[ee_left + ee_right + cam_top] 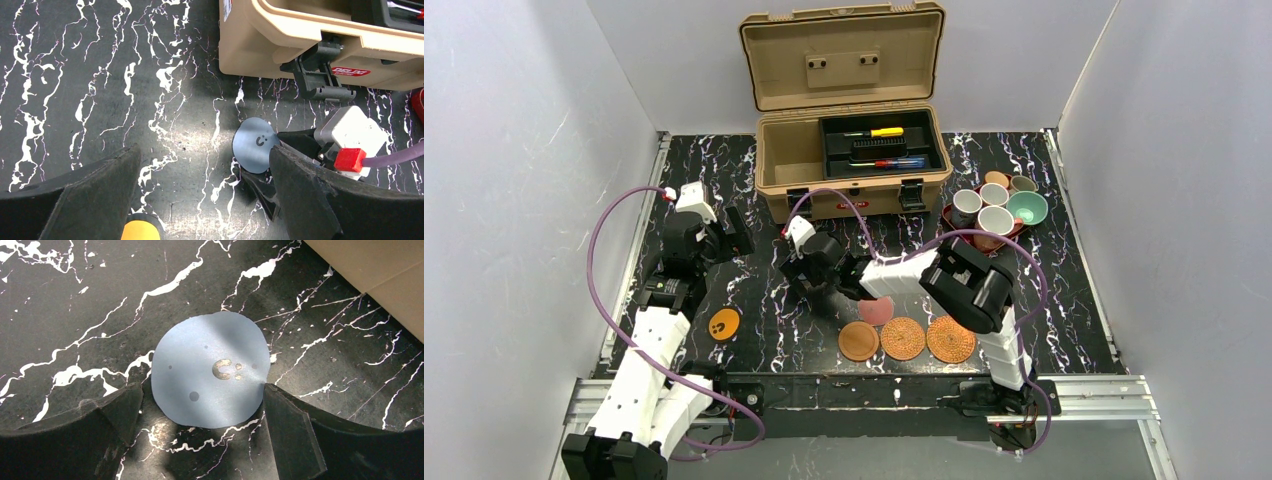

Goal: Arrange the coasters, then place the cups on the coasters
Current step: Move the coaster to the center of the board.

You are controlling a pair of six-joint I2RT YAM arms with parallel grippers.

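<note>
Just in front of the tan toolbox, the blue-grey coaster lies flat on the table. The right jaws are spread wide astride it, and the left jaws, also released, hang above the table left of the toolbox.

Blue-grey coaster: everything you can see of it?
The blue-grey coaster is a thin, roughly round disc with a gold C-shaped mark, dots beside it and a few dark specks. It lies flat on the black marbled table near the tan toolbox, between the open fingers of the right gripper, tips at its edge.
</note>
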